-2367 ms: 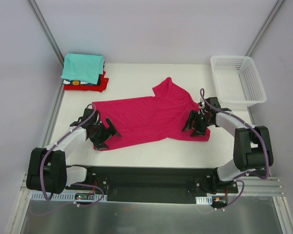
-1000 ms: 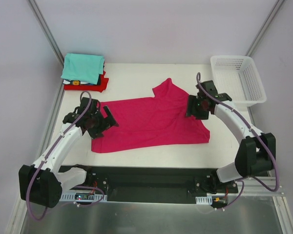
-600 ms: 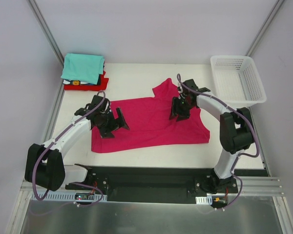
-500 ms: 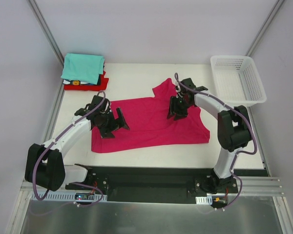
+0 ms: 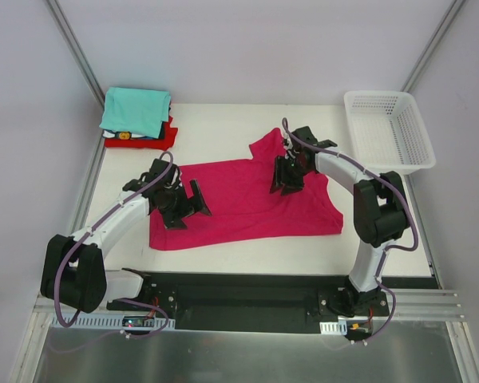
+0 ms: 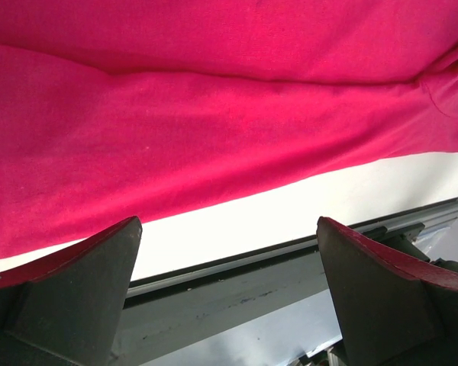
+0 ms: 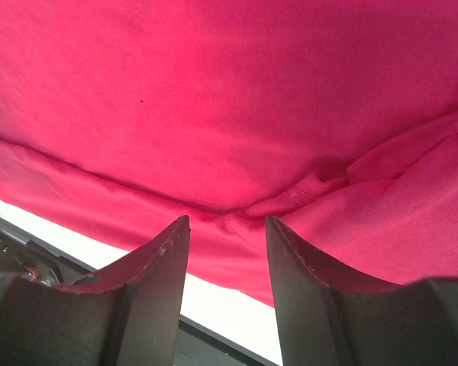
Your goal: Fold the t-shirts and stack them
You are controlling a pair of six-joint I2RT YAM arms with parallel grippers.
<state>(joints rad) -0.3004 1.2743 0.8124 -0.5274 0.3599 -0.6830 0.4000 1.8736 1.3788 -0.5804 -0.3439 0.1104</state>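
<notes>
Note that the magenta t-shirt (image 5: 247, 206) lies long-axis left-right, sleeve pointing away; left gripper (image 5: 187, 209) gapes wide, right gripper (image 5: 283, 182) stands half-parted, empty.

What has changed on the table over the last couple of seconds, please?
Both grippers left the near corners of the pink t-shirt and moved inward over it: the left gripper rightward, the right gripper leftward and farther back, its fingers narrowing. Nothing is held. The folded stack and basket stayed put.
</notes>
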